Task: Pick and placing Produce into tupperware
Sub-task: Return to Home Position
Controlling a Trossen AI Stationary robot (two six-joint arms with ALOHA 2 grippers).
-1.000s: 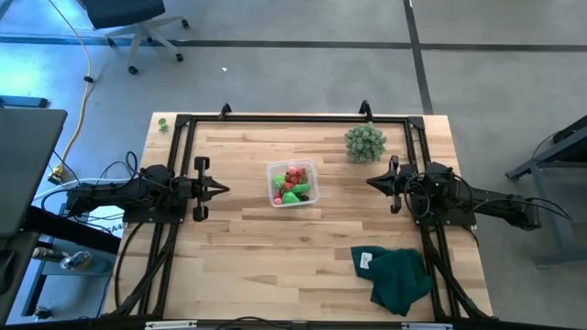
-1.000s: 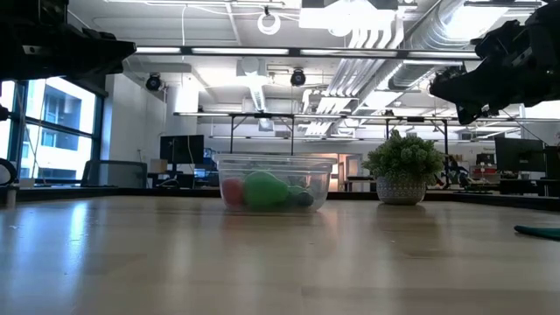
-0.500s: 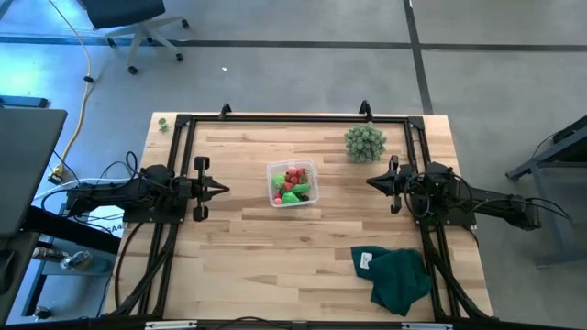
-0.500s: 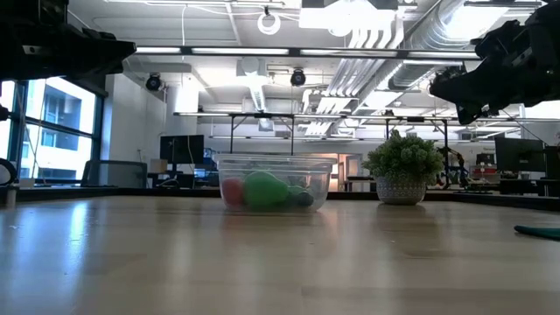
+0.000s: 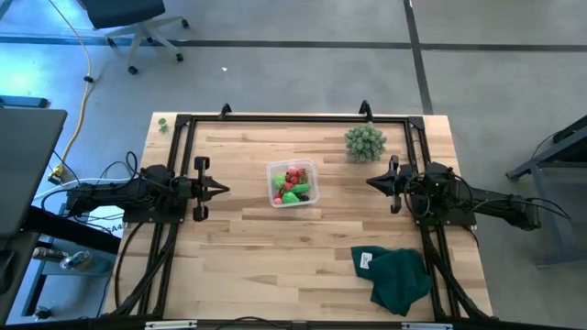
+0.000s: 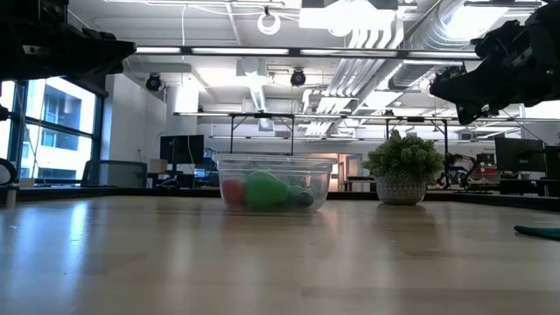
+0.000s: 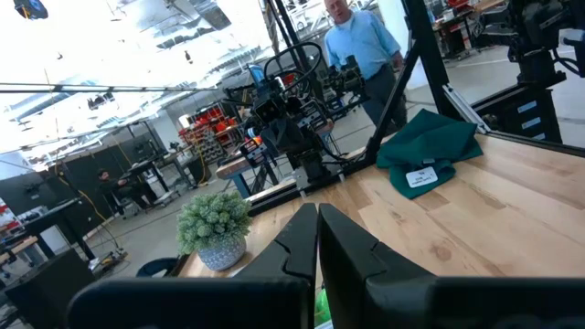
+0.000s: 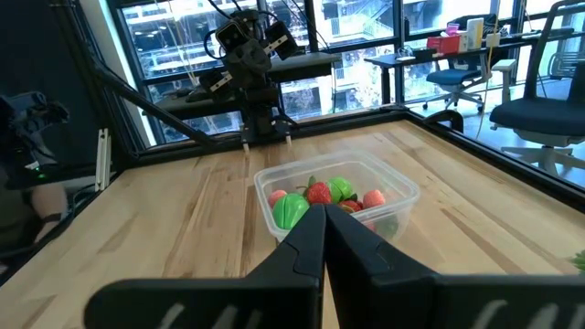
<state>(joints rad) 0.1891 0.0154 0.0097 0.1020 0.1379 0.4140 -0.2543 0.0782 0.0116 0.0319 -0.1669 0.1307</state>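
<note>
The tupperware (image 5: 315, 174) is sitting flat on the surface (image 5: 275, 266) with its open top pointing up. It is lying between the left edge and the right edge, a little nearer the left one, and nearer the far edge where the bushy plant (image 5: 365, 142) is standing. It is almost square, so no side is showing as the long one, and it is turned a little against the edges. The Produce (image 5: 293, 176) is lying inside it in a heap of red, pink and green bits. The long green piece is pointing roughly left to right.

The left pincer (image 5: 226, 189) is hanging by the left edge, pointing at the tupperware. Its two fingers are pressed together and holding nothing. The right pincer (image 5: 370, 181) is hanging by the right edge and facing back, squeezed closed and empty too. Both are probably waiting apart like this because the picking looks done.

A small green thing (image 5: 162, 123) is lying at the far left corner; what it is cannot be told. A dark green cloth (image 5: 401, 277) is lying near the near right corner.
</note>
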